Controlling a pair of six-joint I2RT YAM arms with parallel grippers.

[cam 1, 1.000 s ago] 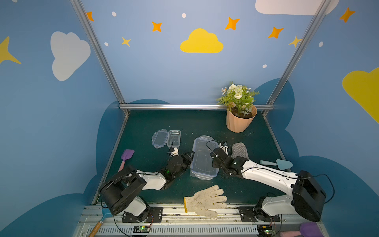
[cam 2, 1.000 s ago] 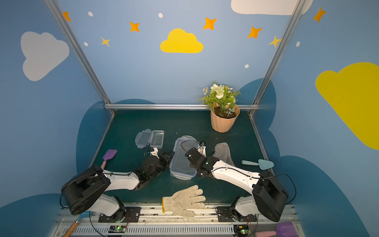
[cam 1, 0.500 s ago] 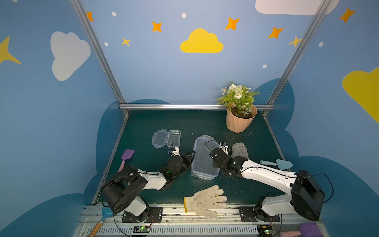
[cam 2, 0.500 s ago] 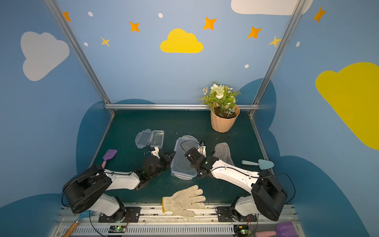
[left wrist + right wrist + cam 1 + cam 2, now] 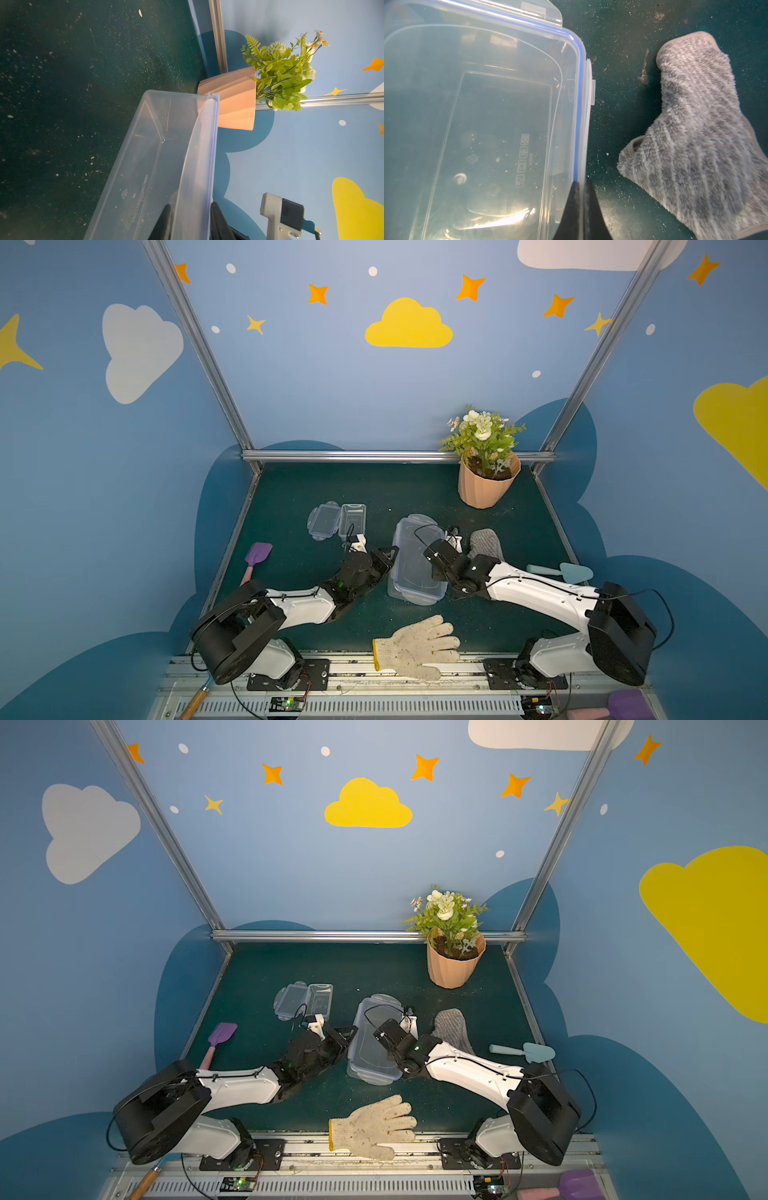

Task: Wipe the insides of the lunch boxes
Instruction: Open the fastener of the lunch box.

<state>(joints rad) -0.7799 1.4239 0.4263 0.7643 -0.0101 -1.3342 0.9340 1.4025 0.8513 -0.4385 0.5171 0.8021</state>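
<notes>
Right wrist, right gripper (image 5: 581, 184) pinching large lunch box (image 5: 488, 124), left wrist, left gripper (image 5: 191, 209) narrow astride wall, grip unclear

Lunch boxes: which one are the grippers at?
The large lunch box mid-table: right gripper clamps a long rim, left gripper is astride the other, grip unclear. The small lunch box sits farther back, untouched, lid beside it.
</notes>
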